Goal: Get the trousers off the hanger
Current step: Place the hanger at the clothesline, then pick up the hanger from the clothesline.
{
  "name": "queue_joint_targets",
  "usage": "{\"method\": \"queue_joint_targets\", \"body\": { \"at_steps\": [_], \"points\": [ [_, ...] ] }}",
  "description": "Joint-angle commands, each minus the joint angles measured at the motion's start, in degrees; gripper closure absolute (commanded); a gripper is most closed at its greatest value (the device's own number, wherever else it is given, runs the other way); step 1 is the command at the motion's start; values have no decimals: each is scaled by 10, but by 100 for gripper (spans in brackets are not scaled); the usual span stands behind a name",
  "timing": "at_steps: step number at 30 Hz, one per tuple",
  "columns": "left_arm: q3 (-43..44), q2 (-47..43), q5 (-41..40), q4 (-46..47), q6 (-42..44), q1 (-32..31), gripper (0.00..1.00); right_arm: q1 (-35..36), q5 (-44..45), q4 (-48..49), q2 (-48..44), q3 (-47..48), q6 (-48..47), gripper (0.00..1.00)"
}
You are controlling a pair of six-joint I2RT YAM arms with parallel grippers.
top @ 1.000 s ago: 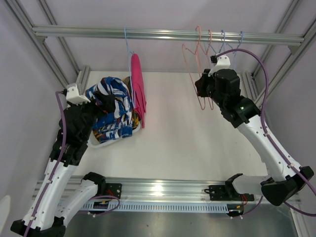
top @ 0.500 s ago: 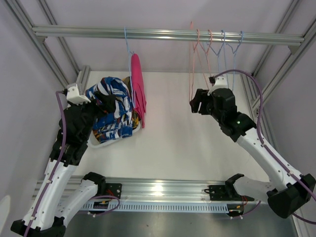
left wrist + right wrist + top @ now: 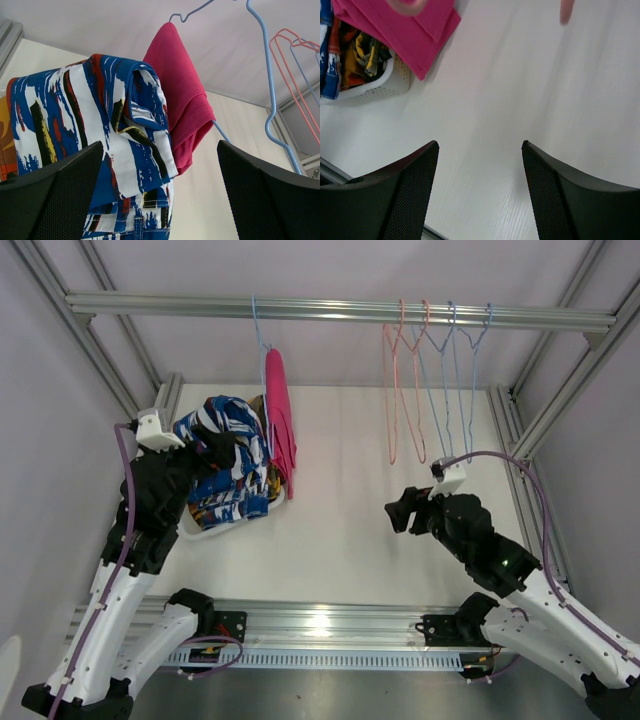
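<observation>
Magenta pink trousers (image 3: 278,425) hang folded over a blue hanger (image 3: 259,335) on the rail. In the left wrist view the same pink trousers (image 3: 182,100) sit just behind blue-and-white patterned trousers (image 3: 100,125), which lie on top of the heap in the basket. My left gripper (image 3: 216,453) is wide open next to that heap, gripping nothing; its fingers (image 3: 50,200) frame the patterned cloth. My right gripper (image 3: 398,512) is open and empty, low over the bare table to the right. The right wrist view catches the pink trousers (image 3: 410,30) and camouflage trousers (image 3: 362,55) in the basket.
A white basket (image 3: 192,530) holding several pairs of trousers stands at the left. Several empty pink and blue hangers (image 3: 425,390) hang on the rail (image 3: 340,310) at the right. Metal frame posts run along both sides.
My right gripper opened and let go of a pink hanger, which now hangs on the rail. The right arm drew back and down towards the near edge. The left arm stayed still.
</observation>
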Motion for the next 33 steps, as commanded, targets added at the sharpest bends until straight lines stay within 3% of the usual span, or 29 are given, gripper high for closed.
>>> {"method": "queue_joint_targets", "body": {
  "at_steps": [1,6,10,15,19,23,33],
  "points": [
    [-6,2,9,21,-3,7,1,41,43,17,-22,-39,31,28],
    [-6,6,8,20,-3,7,1,138,75,42,-7,-44,41,28],
    [-6,7,8,21,-3,7,1,176,9,134,53,-23,41,28],
    [-6,9,5,20,-3,8,1,206,-18,156,176,104,9,27],
    [-6,14,1,20,-2,7,1,206,-34,129,284,228,-35,26],
    [-6,13,1,20,-3,7,0,190,-33,116,335,320,-72,23],
    [-6,15,5,20,-5,8,1,46,-261,187,439,436,-21,22]
  ]
}}
